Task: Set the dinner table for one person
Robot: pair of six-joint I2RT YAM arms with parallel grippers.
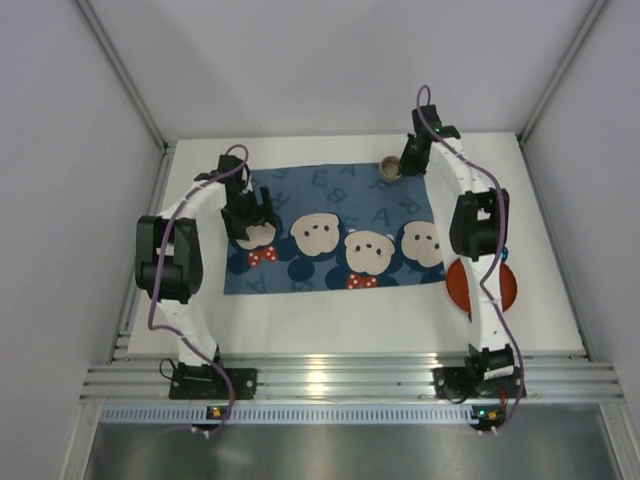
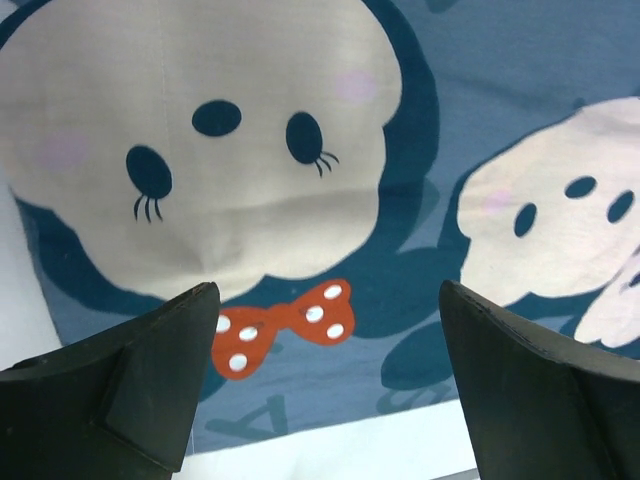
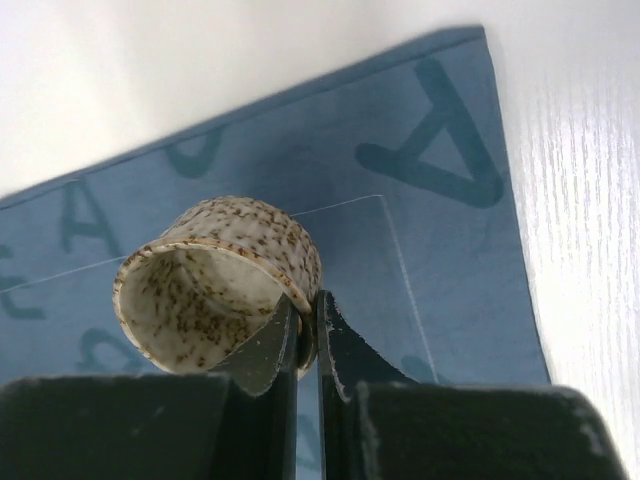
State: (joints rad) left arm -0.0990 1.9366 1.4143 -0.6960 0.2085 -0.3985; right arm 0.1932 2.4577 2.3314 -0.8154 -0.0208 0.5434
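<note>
A brown-speckled cream cup [image 3: 215, 275] sits at the far right corner of the blue mouse-face mat [image 1: 330, 225] on the white dinner table [image 1: 380, 315]. My right gripper [image 3: 307, 315] is shut on the cup's rim, one finger inside and one outside; in the top view the cup [image 1: 390, 169] is beside the gripper [image 1: 408, 163]. My left gripper [image 2: 330, 330] is open and empty, low over the mat's near left part, above a red dotted bow [image 2: 285, 325]; it also shows in the top view [image 1: 252, 222].
A red plate [image 1: 480, 285] lies on the table right of the mat, partly under the right arm, with something blue [image 1: 503, 254] at its far edge. Grey walls enclose the table on the left, back and right. A metal rail runs along the near edge.
</note>
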